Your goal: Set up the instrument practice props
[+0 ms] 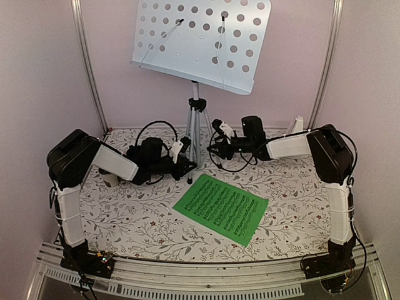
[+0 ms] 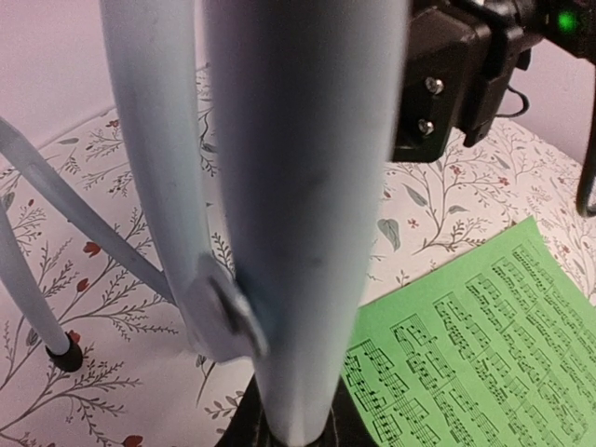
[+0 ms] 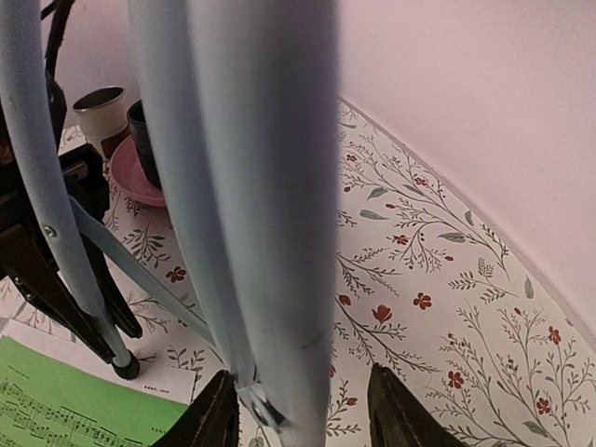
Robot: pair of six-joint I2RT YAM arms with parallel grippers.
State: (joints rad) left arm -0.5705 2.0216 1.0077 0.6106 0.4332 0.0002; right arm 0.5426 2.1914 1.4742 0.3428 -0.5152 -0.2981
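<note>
Nearest item: pale grey tripod tube of the music stand (image 2: 298,205). It fills both my wrist views from top to bottom and is blurred by closeness. I cannot tell whether it is the centre pole or a leg.

Left gripper (image 1: 186,161): clenched on that tube low on the tripod, reaching in from the left. In the left wrist view only a dark sliver of my fingers shows behind the metal, beside the bracket where a brace joins.

Right gripper (image 3: 296,419): released, reaching the tripod from the opposite side. My fingertips (image 3: 402,414) stand either side of the tube, and the cloth shows in the gap between one tip and the metal.

Music stand, whole: upright at the back middle of the table, legs spread, a rubber foot (image 2: 65,354) on the cloth. The hole-punched desk (image 1: 200,40) sits at the top, tilted.

Green sheet of music (image 1: 222,208): flat on the cloth in front of the stand, between my two arms, lying at an angle.

White sheet (image 3: 163,380): only a strip shows, past the green sheet's edge near a tripod foot, in the right wrist view.

Metronome (image 1: 297,124): small white pyramid at the back right, partly hidden behind my right forearm.

Other items: dark blue cup (image 3: 144,140) standing on a pink plate (image 3: 140,186), with a small pale cup (image 3: 98,112) just beside them, beyond the tripod legs. Floral tablecloth (image 1: 144,219) under everything.
</note>
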